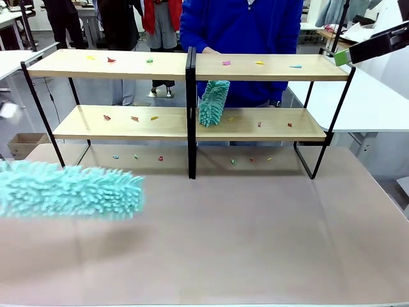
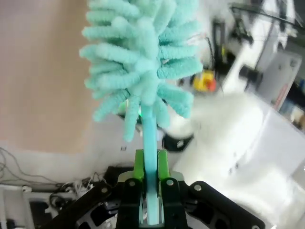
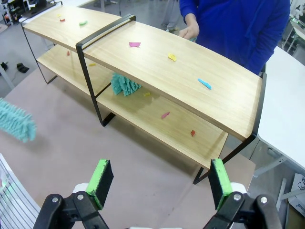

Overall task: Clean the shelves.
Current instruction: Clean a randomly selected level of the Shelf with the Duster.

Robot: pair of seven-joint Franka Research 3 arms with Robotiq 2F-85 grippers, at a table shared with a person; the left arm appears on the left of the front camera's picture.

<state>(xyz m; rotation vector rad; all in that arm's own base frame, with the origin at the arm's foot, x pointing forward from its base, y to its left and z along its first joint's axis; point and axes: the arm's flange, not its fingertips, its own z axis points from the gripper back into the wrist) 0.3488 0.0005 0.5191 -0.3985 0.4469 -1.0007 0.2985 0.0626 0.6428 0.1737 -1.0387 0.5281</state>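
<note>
The robot's left hand (image 2: 150,164) is clamped tight on the thin handle of a pale teal duster (image 2: 143,62), green pads pressed to either side of the stem. The fluffy head lies level over the brown worktop (image 1: 255,243), in front of the shelves' left half and well apart from them. The right hand (image 3: 160,179) hangs high above the right end of the rack, its fingers spread wide and holding nothing.

The shelves (image 1: 128,64) stand across the far part of the worktop: two long light-wood boards in a thin black frame, split by a black centre post (image 1: 191,115). Small coloured scraps (image 1: 226,62) in pink, yellow, red, green and blue dot both boards and the worktop beneath the lower one.

A second, darker teal duster (image 1: 213,102) stands on end between the two boards, just right of the centre post. Behind the rack is a person in a blue top (image 1: 243,25), one of whose own hands (image 3: 189,32) is at the far edge of the top board.
</note>
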